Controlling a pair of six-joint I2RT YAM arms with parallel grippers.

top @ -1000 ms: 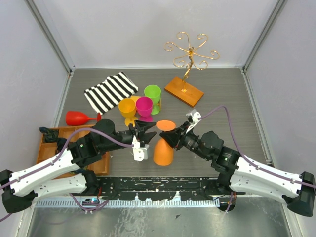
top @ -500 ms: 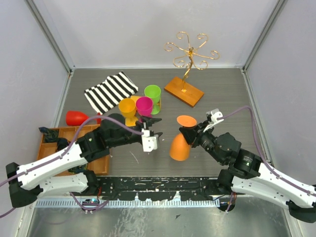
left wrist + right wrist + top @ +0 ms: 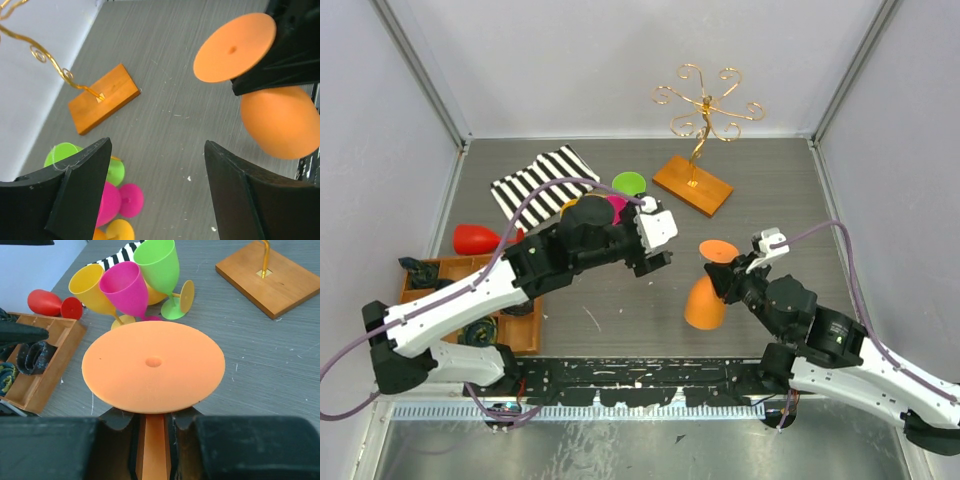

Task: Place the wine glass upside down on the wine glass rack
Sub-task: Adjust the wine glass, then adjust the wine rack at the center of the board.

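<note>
One orange wine glass (image 3: pixel 707 295) tilting lower right of middle in top view, foot pointing up, bowl down. Right fingers (image 3: pixel 186 421) squeezing its thin stem. Left fingers (image 3: pixel 80 185) standing wide apart, holding nothing, near frame middle. Wine glass rack (image 3: pixel 692 184) sitting on tabletop (image 3: pixel 770 200) at upper middle, well apart from glass.

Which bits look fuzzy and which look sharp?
Right wrist view: the right pincer at the bottom is fuzzy, too close to the lens; the orange wine glass it holds is sharp. Top view: even light, only faint shadows.
</note>
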